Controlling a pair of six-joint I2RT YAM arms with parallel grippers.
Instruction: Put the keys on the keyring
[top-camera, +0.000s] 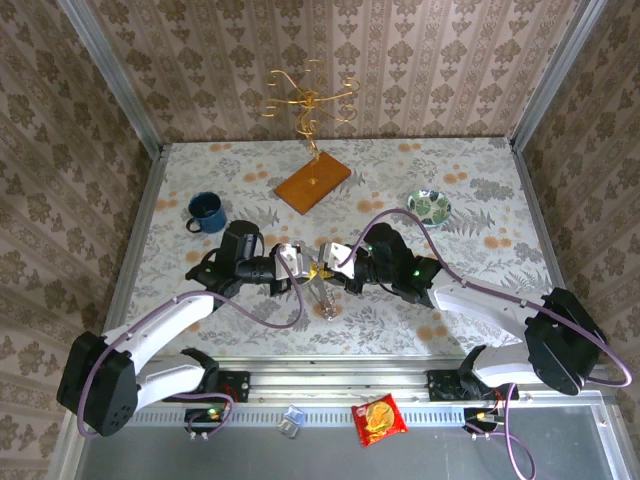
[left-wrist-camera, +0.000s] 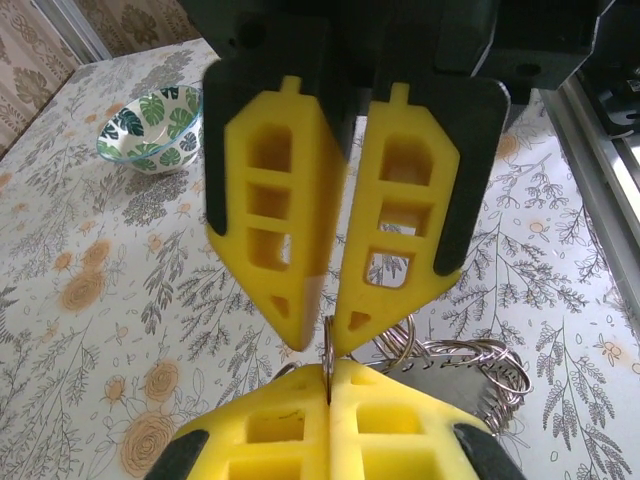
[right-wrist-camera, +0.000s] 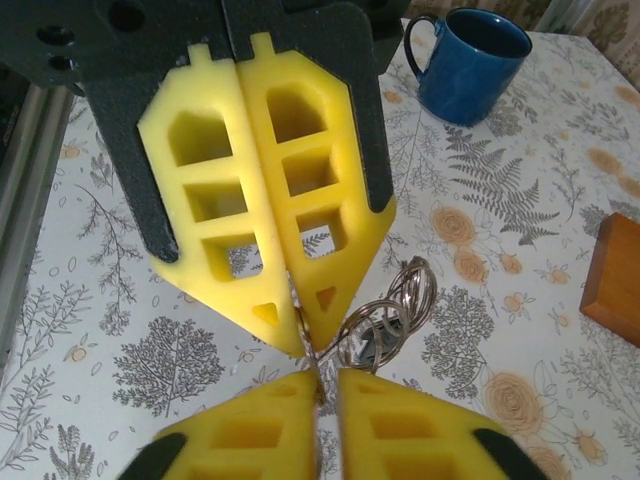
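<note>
By the arm bases, nearest to me, lies a red snack packet (top-camera: 378, 418). Further in, over the middle of the worktop (top-camera: 470, 170), the two arms meet tip to tip. The left jaws are pressed together on the thin keyring (left-wrist-camera: 327, 350). The right jaws are closing on the same wire from the opposite side, almost touching the left ones. A bunch of silvery loops (right-wrist-camera: 388, 318) hangs just beside the pinch; which part of it is the keys I cannot tell. Behind stand the blue mug (top-camera: 206, 212) on the left and the green bowl (top-camera: 428, 207) on the right. Farther back are a wooden board (top-camera: 313, 183) and the gold stand (top-camera: 310, 100).
</note>
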